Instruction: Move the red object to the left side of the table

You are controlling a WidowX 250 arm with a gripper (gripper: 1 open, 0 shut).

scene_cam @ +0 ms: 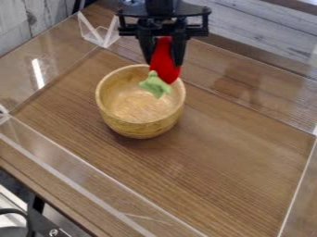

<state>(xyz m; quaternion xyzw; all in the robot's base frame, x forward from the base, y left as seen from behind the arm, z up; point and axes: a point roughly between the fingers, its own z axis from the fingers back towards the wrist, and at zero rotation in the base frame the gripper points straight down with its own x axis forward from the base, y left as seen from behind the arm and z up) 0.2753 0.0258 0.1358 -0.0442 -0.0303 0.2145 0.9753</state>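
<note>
The strawberry point(164, 67) is grasped in the clenched claw point(164, 57), hung stem-down above the bowl point(139, 102); bare bench point(56, 74) lies to the left.

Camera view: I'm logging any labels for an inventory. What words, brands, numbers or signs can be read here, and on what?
None: no readable text on the gripper, strawberry, bowl or table.
</note>
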